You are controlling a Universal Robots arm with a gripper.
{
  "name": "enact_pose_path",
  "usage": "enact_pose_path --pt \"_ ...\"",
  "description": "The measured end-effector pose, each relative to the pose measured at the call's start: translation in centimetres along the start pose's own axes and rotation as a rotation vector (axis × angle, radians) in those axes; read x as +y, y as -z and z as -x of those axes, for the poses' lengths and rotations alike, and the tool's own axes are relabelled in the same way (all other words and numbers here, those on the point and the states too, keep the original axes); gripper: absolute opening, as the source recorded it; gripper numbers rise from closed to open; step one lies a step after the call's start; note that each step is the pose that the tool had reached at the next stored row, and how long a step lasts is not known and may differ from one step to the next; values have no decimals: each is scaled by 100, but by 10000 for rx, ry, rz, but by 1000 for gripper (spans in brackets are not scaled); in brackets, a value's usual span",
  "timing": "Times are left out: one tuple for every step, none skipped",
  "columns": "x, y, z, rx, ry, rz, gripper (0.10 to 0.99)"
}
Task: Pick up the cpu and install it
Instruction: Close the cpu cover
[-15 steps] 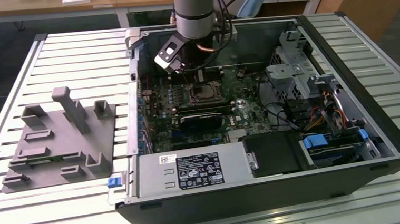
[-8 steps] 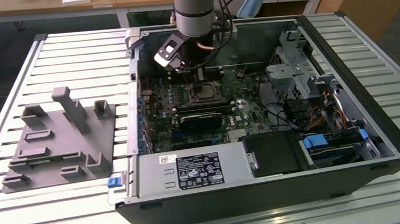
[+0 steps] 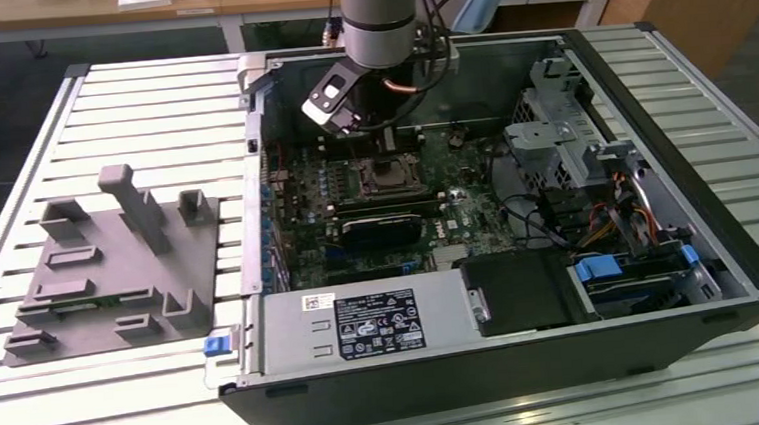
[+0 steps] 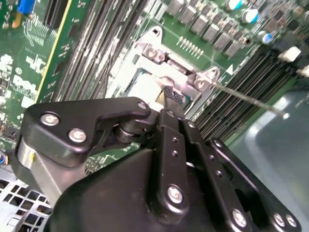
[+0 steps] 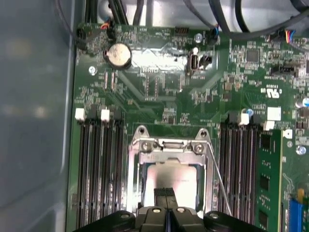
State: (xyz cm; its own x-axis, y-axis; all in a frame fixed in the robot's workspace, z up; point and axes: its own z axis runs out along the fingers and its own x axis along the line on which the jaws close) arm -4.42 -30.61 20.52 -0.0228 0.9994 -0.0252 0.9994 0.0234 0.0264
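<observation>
The cpu (image 5: 181, 178), a flat square chip with a shiny silver-grey top, lies inside the metal-framed socket (image 5: 169, 145) on the green motherboard. In the second wrist view its pale top (image 4: 142, 88) shows just beyond the fingertips. My gripper (image 5: 165, 193) hangs right over the chip's near edge, its two dark fingers pressed together with no gap. Whether the tips touch the chip I cannot tell. In the exterior view my gripper (image 3: 377, 137) reaches down into the open computer case (image 3: 650, 254), above the socket (image 3: 388, 175).
Memory slots (image 5: 99, 164) flank the socket on both sides, and a thin wire lever (image 5: 219, 181) runs along one side of it. The case wall (image 5: 34, 121) stands close by. A grey plastic tray (image 3: 102, 262) with upright blocks sits on the slatted table at the exterior view's left.
</observation>
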Motion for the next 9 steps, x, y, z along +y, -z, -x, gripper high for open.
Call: enact_pose_path --pt "16 -1 0 1 0 1 106" --pt "34 -2 1 -1 1 0 106" --pt "46 -3 1 0 1 0 106" --pt "60 -5 1 1 1 1 106" --pt "72 -5 2 1 1 0 106" --pt "88 -6 2 0 0 0 106" --pt "103 -7 2 0 0 0 106" --pt "117 -8 3 0 1 0 106" --pt "131 -8 3 0 0 -1 106"
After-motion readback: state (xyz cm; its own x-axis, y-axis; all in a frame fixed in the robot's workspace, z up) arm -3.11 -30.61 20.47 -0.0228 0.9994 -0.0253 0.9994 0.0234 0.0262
